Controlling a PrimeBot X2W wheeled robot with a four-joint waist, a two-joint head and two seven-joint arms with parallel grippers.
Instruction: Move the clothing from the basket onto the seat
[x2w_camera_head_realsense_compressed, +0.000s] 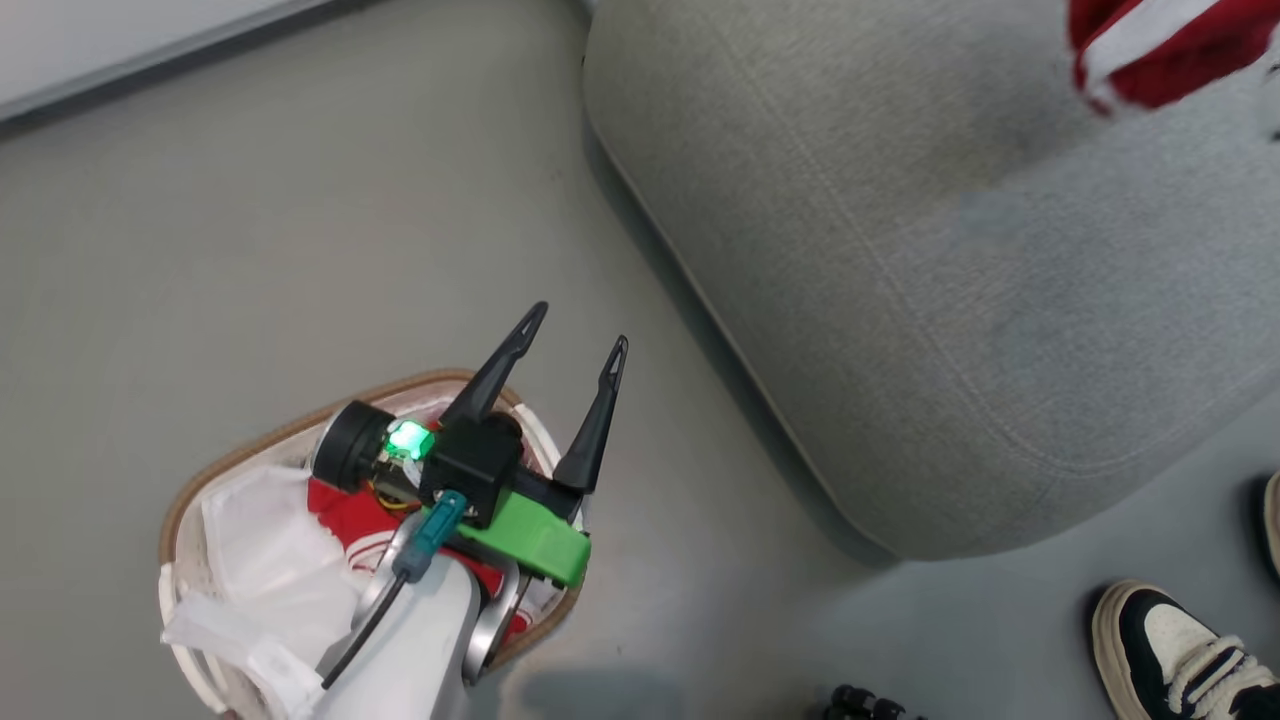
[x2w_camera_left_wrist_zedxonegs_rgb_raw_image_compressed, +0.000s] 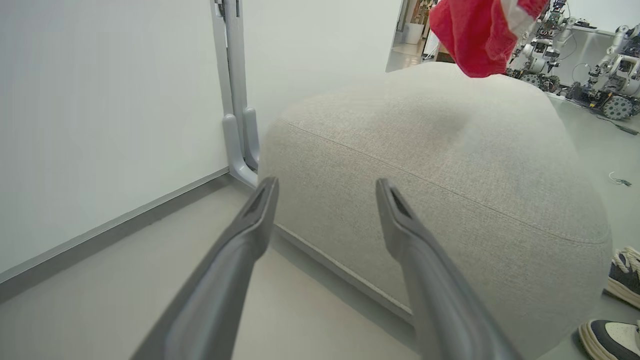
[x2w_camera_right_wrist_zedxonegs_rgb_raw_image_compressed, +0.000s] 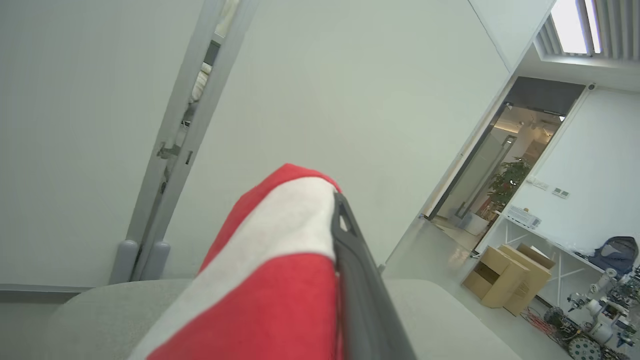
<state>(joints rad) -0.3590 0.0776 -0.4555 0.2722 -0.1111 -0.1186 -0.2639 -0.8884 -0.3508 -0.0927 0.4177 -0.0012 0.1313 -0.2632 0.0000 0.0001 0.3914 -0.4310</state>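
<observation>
Clothing covers right end effector (one finger hidden, seemingly clamped).

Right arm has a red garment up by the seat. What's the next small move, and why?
Probably lower the right gripper a little and open it. It is shut on a red garment that hangs over the seat, apparently not touching it, so release would land it there. The open left gripper hovers over the basket, where more red clothing lies.
</observation>
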